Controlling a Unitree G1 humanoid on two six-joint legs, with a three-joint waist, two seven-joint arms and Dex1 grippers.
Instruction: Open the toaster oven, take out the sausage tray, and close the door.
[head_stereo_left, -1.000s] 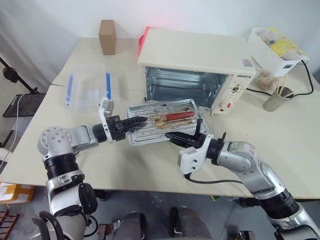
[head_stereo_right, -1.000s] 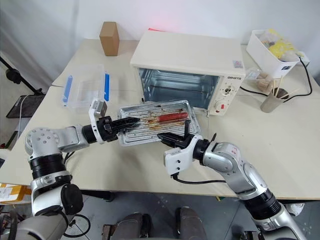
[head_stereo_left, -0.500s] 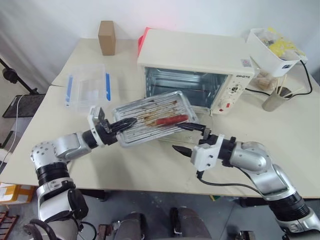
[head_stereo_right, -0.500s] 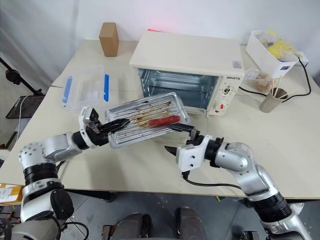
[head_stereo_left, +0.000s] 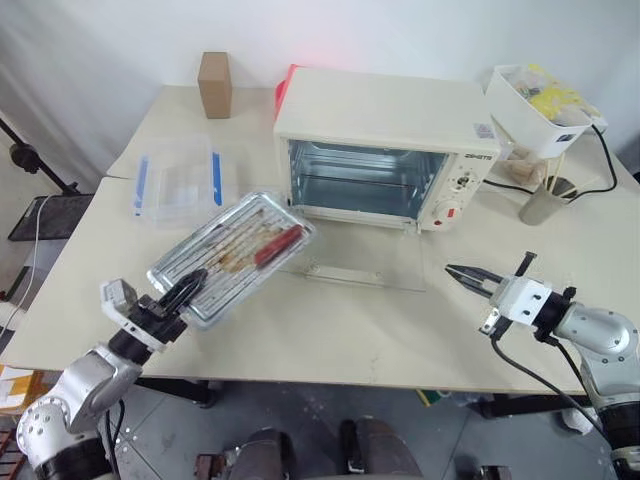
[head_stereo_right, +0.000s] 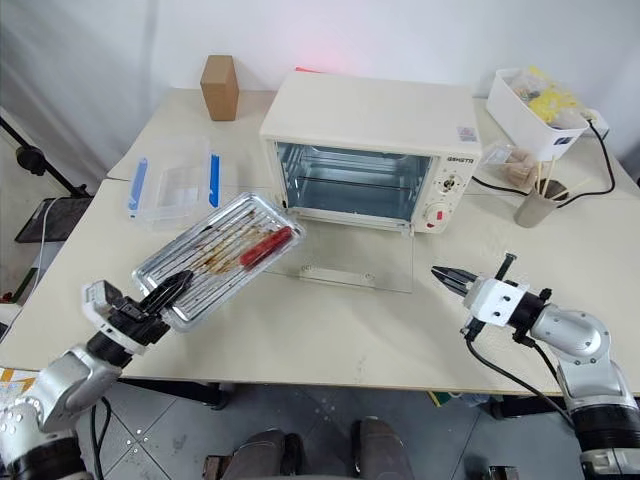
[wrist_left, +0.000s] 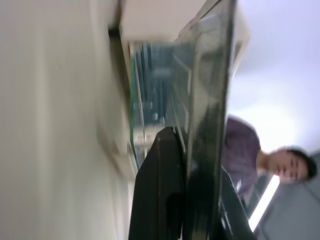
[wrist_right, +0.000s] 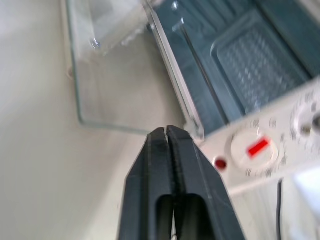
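Your left gripper (head_stereo_left: 187, 284) has carried the sausage tray (head_stereo_left: 233, 255) away from the oven mouth and out to the left, while your right gripper (head_stereo_left: 462, 273) has let go of the tray's near edge and swung off to the right.

You see the cream table (head_stereo_left: 330, 330) carrying everything, with the toaster oven (head_stereo_left: 385, 145) standing at its back middle, its shiny cavity bare. Its glass door (head_stereo_left: 355, 265) lies folded down flat on the table in front of the opening, white bar handle at the near edge.

Left of the door, the sausage tray hangs tilted above the table, its far end higher, the red sausage (head_stereo_left: 277, 244) lying near that raised end. Your left gripper's jaws are clamped on the tray's near short edge, at its middle.

Your right gripper hovers over bare table right of the door, jaws pressed together on nothing, tips aimed toward the oven's knob panel (wrist_right: 270, 150).

Behind the tray sits a clear plastic box with blue clips (head_stereo_left: 178, 178), and beyond it a small cardboard box (head_stereo_left: 214, 84).
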